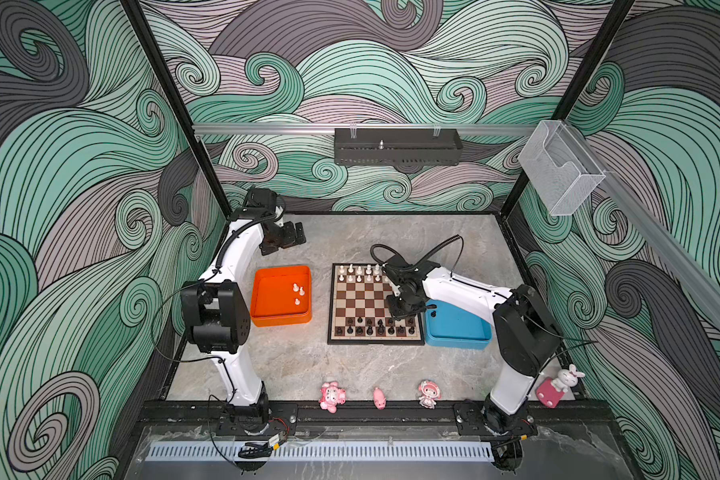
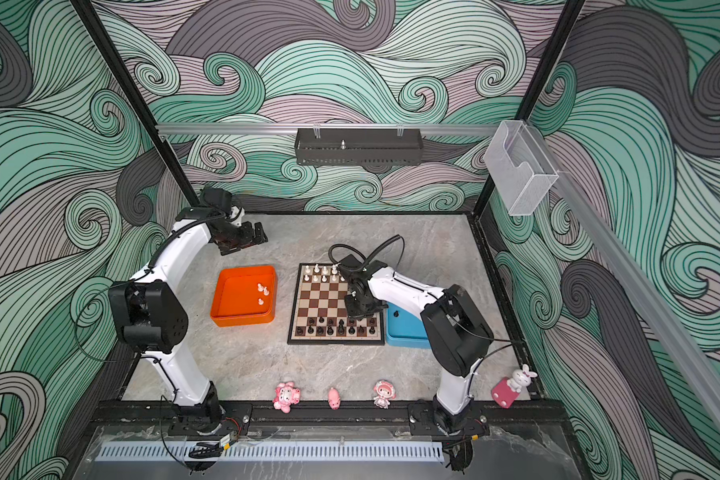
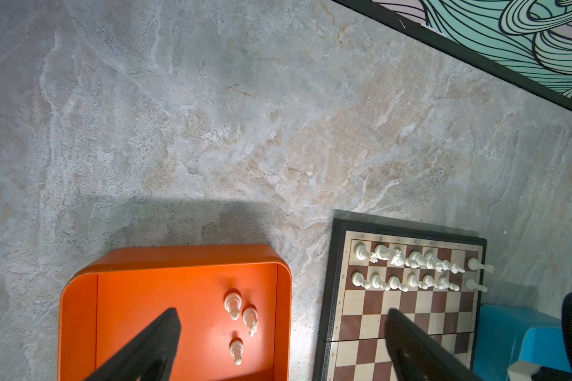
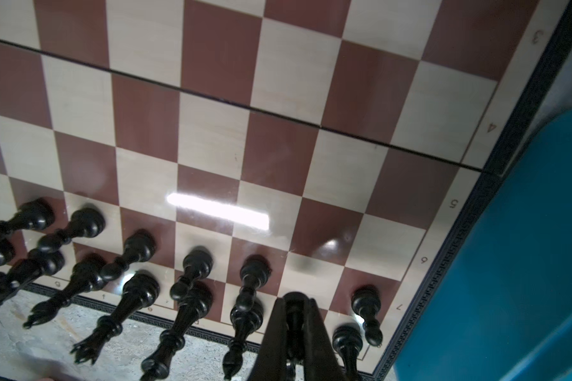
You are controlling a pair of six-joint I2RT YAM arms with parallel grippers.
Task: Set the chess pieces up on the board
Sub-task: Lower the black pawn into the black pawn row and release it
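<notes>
The board [image 1: 366,299] [image 2: 327,299] lies mid-table. White chess pieces [image 1: 360,272] [image 3: 410,267] fill most of its two far rows. Black ones [image 1: 368,328] [image 4: 192,264] fill most of its two near rows. My right gripper [image 1: 402,313] [image 4: 296,303] hangs low over the board's near right part, shut on a black piece [image 4: 294,313] just above a second-row square. Three white pieces [image 1: 298,293] [image 3: 241,316] lie in the orange tray [image 1: 281,320]. My left gripper [image 1: 285,239] [image 3: 283,315] is open and empty, raised at the back left beyond that tray.
A blue tray [image 1: 458,332] touches the board's right side, and one black piece [image 1: 433,313] lies in it. Pink figurines [image 1: 331,395] [image 1: 428,392] and a pink cube with a rabbit [image 1: 558,386] line the front edge. A black shelf [image 1: 395,145] hangs on the back wall.
</notes>
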